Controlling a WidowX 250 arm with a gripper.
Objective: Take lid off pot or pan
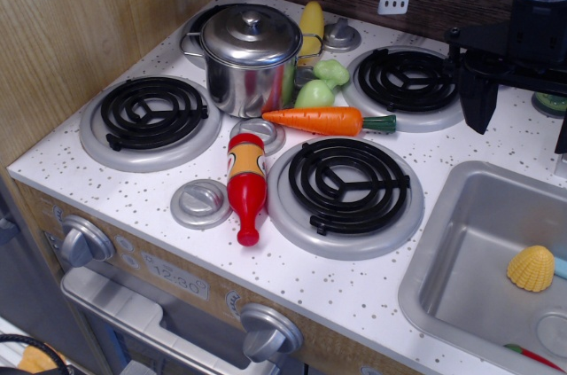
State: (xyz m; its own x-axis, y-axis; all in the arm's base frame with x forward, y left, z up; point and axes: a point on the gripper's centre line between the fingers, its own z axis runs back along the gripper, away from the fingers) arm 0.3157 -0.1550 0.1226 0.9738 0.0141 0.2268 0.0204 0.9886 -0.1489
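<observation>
My gripper (518, 122) hangs over the right rear of the counter, dark fingers (478, 96) spread apart, holding and touching nothing. The lid (252, 34) sits closed on the pot (249, 81), in front of the rear-left burner, well apart from me. The oven display (174, 284) at the front edge reads 12:30. The ketchup bottle's (245, 183) label is too small to read.

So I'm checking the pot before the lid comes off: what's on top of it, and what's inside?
A domed steel lid with a small centre knob sits on the shiny cylindrical steel pot, covering its mouth. The lid hides whatever is inside.
</observation>
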